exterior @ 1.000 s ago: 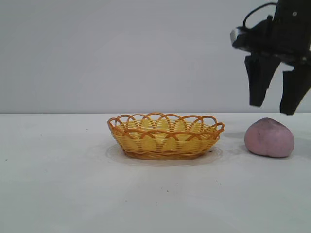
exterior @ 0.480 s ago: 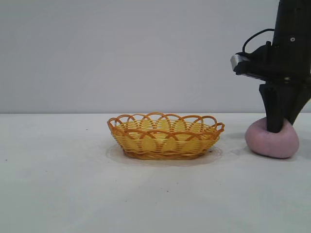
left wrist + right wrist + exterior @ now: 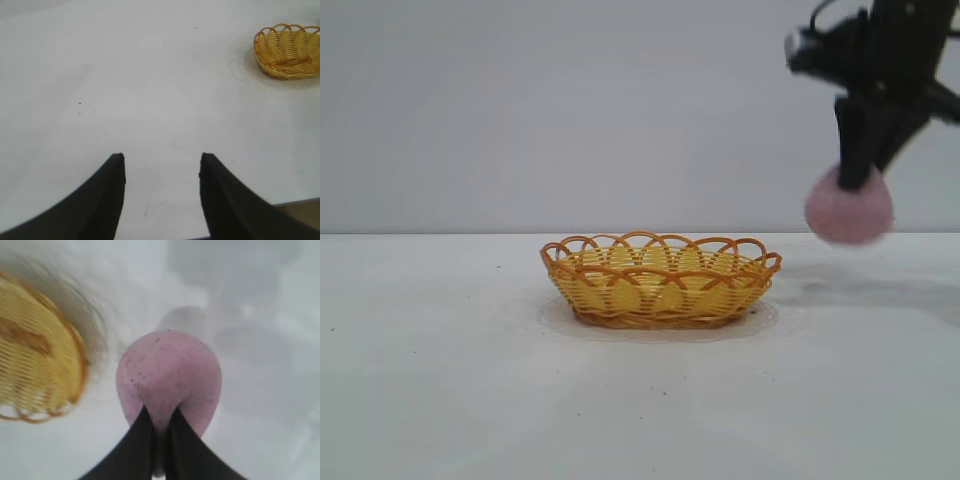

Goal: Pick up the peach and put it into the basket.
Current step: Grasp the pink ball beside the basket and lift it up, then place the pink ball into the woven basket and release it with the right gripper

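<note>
The pinkish-mauve peach [image 3: 849,208] hangs in the air, pinched by my right gripper [image 3: 863,175], above the table and to the right of the basket [image 3: 660,280]. In the right wrist view the black fingers are squeezed into the soft peach [image 3: 169,375], with the yellow basket [image 3: 37,365] off to one side below. The basket is a shallow oval weave with an orange looped rim and stands in the middle of the table. My left gripper [image 3: 161,167] is open and empty over bare table, far from the basket [image 3: 289,51]; it does not show in the exterior view.
The white table [image 3: 470,380] stretches around the basket, with a plain grey wall behind. A table edge shows at the corner of the left wrist view [image 3: 295,210].
My right gripper came down onto the peach, closed on it and has lifted it off the table, moving up and slightly left toward the basket.
</note>
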